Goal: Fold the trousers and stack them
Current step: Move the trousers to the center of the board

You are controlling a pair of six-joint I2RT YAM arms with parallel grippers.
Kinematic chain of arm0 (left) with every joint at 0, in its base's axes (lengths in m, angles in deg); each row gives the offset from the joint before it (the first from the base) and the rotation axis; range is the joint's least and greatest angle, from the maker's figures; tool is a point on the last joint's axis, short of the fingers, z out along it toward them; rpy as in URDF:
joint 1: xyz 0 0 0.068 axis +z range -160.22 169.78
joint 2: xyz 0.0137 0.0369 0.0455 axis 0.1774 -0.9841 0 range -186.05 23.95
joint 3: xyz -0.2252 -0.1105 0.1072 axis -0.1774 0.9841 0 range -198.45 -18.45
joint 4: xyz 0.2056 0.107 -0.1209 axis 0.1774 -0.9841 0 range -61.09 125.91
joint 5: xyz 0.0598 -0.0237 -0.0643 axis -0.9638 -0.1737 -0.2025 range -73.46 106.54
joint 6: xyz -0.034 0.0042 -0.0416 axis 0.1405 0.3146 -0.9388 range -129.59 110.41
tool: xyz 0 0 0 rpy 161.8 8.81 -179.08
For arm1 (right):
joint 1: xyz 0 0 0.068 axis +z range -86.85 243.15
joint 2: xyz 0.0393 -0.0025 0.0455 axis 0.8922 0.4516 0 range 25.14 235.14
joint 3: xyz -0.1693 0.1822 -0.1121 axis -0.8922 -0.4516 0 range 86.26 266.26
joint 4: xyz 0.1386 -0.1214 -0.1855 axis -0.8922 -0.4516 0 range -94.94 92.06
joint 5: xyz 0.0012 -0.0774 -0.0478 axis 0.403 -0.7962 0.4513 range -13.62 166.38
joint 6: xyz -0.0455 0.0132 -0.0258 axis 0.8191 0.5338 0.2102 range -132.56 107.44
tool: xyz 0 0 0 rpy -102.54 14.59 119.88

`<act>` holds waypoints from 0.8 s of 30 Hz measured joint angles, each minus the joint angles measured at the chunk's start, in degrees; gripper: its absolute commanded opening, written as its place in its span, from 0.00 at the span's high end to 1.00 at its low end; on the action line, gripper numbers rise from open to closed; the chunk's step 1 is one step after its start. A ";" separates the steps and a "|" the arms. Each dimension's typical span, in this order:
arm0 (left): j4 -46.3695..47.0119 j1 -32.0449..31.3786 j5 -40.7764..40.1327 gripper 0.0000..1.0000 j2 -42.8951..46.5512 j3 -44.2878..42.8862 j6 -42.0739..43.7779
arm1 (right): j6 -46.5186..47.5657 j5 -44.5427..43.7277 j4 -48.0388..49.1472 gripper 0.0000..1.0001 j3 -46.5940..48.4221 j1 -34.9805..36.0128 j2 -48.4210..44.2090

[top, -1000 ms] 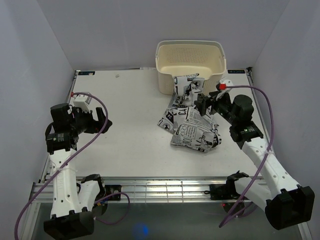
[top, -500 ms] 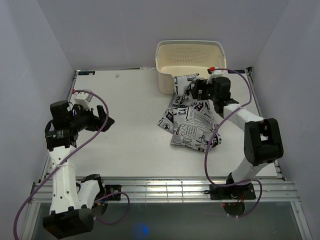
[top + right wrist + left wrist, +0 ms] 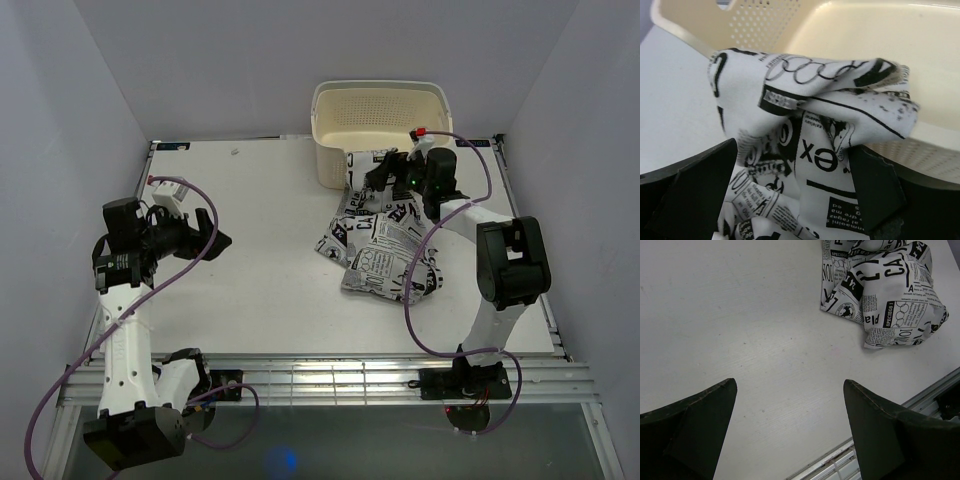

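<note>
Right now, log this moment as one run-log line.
fold: not started | trousers: crumpled heap, far end by basket | right end effector: open, straddling far end | left end effector: open, empty, over table

The soft white cloth trousers printed with black newspaper text (image 3: 880,295) are showing "SPECIEOS" in white on a black strip and large letters "CA" in the left wrist view, and "ex" in the right wrist view.

Trousers (image 3: 385,250), basket (image 3: 380,120) on table (image 3: 260,250)
</note>
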 measured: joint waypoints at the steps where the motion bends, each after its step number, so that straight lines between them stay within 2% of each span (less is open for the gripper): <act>1: 0.07 0.00 0.13 0.02 0.00 0.13 0.00 | -0.90 1.46 0.63 0.03 0.00 -0.09 0.00; 7: 0.46 0.00 0.76 0.02 -0.07 0.90 -0.02 | -5.95 7.23 3.13 0.00 0.94 -0.09 0.66; 10: 0.55 0.00 0.85 0.02 -0.17 1.16 -0.02 | -7.91 8.17 3.65 0.11 2.10 -0.09 1.90; 12: 0.57 0.00 0.85 0.02 -0.26 1.25 -0.02 | -8.81 7.93 3.61 0.24 2.80 -0.09 2.73; 13: 0.68 0.00 0.85 0.02 -0.28 1.29 -0.02 | -9.29 7.56 3.52 0.38 3.34 -0.09 3.32; 15: 0.90 0.00 0.85 0.02 -0.31 1.40 -0.02 | -10.32 6.82 3.32 0.57 4.42 -0.09 4.46; 16: 0.90 0.00 0.85 0.02 -0.33 1.44 -0.02 | -10.49 6.71 2.91 0.70 5.22 -0.11 5.22; 20: 0.90 0.00 0.87 0.02 -0.35 1.55 -0.04 | -12.00 7.26 1.11 0.90 7.23 -0.09 6.38; 24: 0.90 0.00 0.87 0.02 -0.24 1.55 -0.09 | -12.96 8.63 -0.24 0.92 8.63 -0.17 5.90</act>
